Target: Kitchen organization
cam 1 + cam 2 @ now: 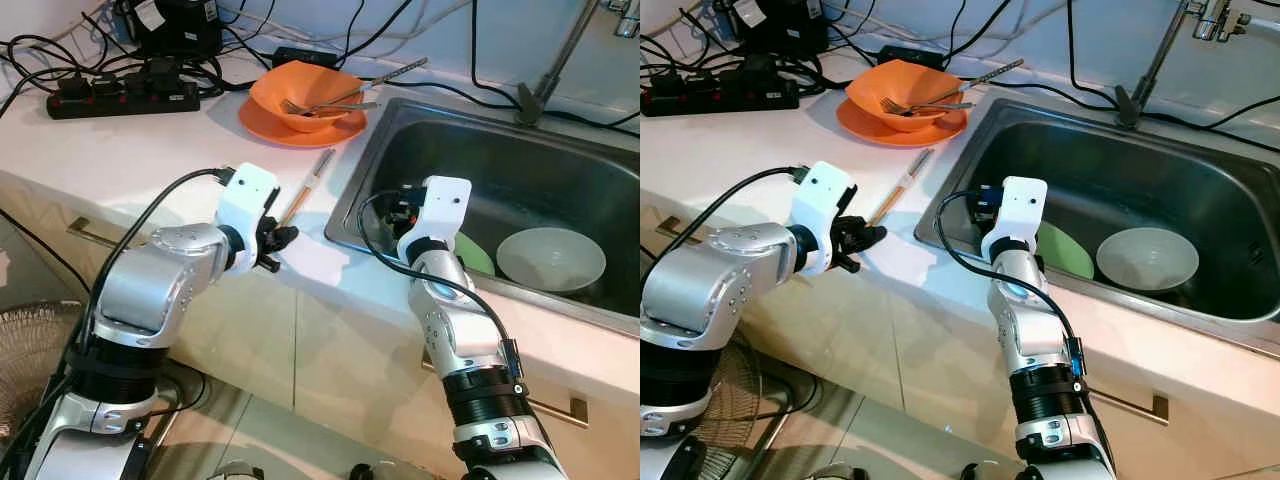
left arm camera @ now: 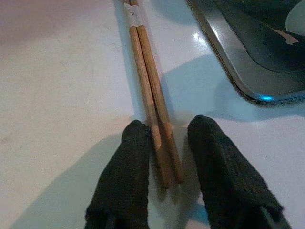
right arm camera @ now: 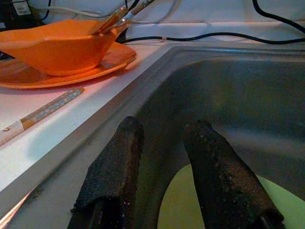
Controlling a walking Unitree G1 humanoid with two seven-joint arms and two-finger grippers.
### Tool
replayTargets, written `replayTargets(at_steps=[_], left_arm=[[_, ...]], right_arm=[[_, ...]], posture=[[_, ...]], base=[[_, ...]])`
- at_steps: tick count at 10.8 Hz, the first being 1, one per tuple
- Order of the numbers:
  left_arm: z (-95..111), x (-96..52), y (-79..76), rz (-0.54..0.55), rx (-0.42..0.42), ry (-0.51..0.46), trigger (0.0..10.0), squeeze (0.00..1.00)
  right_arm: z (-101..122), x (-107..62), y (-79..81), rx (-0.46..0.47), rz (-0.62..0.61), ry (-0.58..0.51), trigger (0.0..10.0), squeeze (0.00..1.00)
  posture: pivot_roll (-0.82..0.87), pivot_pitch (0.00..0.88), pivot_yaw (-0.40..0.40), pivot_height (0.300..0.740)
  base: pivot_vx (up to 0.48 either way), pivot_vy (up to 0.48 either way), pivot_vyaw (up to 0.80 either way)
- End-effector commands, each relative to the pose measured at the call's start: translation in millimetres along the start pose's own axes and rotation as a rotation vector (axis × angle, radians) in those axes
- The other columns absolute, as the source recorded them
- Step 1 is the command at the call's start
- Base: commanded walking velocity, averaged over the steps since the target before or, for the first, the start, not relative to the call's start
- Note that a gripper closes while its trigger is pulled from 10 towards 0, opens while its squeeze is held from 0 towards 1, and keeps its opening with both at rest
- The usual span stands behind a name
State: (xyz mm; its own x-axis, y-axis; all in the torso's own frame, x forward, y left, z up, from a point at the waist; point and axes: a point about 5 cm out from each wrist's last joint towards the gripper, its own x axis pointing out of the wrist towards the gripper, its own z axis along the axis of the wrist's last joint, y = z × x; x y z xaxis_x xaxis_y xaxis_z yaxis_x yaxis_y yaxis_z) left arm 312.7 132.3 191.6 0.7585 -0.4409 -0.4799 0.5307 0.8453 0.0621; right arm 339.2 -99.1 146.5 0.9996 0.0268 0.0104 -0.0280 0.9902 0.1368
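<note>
The left gripper (image 1: 283,240) is seen in the left eye view low over the white countertop (image 1: 120,150), its two black fingers set apart at the near end of a pair of slim wooden chopsticks (image 1: 308,187). The chopsticks run from the gripper toward 1 o'clock, where a shallow orange bowl (image 1: 300,95) sits on a round orange plate (image 1: 262,125) with a metal fork (image 1: 315,106) lying in it. A black power strip (image 1: 120,100) with cables lies at 10 o'clock from the gripper.

In the right eye view, the right gripper (image 1: 985,200) is held inside the left wall of the stainless steel sink (image 1: 1160,180); a flat green plate (image 1: 1068,252) and a round white bowl (image 1: 1147,258) lie in the basin at 3 o'clock from it.

In the left wrist view, the chopstick ends are straddled by the spread fingers (image 2: 126,176), not yet clamped.

In the right wrist view, the fingers (image 3: 114,162) are parted with nothing between them, above the green plate.
</note>
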Motion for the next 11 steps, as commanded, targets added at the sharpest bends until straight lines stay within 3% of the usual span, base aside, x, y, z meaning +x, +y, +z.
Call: replayTargets(at_steps=[1, 5, 6, 7, 9, 11], left_arm=[[-10, 4.0, -7.9, -0.051, -0.012, 0.046, 0.0, 0.0], [13, -3.5, -16.0, -0.12, 0.063, -0.128, 0.0, 0.0], [20, -9.4, -21.3, -0.171, 0.088, -0.188, 8.0, 0.0], [26, -10.5, -18.7, -0.138, 0.105, -0.23, 10.0, 0.0], [39, -12.6, -9.9, -0.043, 0.092, -0.32, 10.0, 0.0], [33, -13.5, -4.9, -0.023, 0.116, -0.301, 10.0, 0.0]], right_arm=[[2, 1.8, -1.4, -0.003, -0.011, -0.001, 10.0, 0.0], [1, 1.8, -1.3, -0.003, -0.012, 0.001, 10.0, 0.0], [1, 2.0, -1.7, -0.003, -0.011, 0.001, 10.0, 0.0], [1, 2.2, -2.1, -0.005, -0.013, 0.001, 10.0, 0.0], [1, 2.3, -2.7, -0.007, -0.014, 0.001, 10.0, 0.0], [0, 2.4, -1.8, -0.007, -0.01, 0.003, 10.0, 0.0]], posture=[[0.02, 0.063, -0.028, 0.74], [0.02, 0.063, -0.034, 0.74], [0.02, 0.063, -0.035, 0.74], [0.02, 0.061, -0.036, 0.74], [0.02, 0.062, -0.042, 0.74], [0.02, 0.062, -0.042, 0.74]], base=[[0.0, 0.0, 0.0], [0.0, 0.0, 0.0], [0.0, 0.0, 0.0], [0.0, 0.0, 0.0], [0.0, 0.0, 0.0], [0.0, 0.0, 0.0]])
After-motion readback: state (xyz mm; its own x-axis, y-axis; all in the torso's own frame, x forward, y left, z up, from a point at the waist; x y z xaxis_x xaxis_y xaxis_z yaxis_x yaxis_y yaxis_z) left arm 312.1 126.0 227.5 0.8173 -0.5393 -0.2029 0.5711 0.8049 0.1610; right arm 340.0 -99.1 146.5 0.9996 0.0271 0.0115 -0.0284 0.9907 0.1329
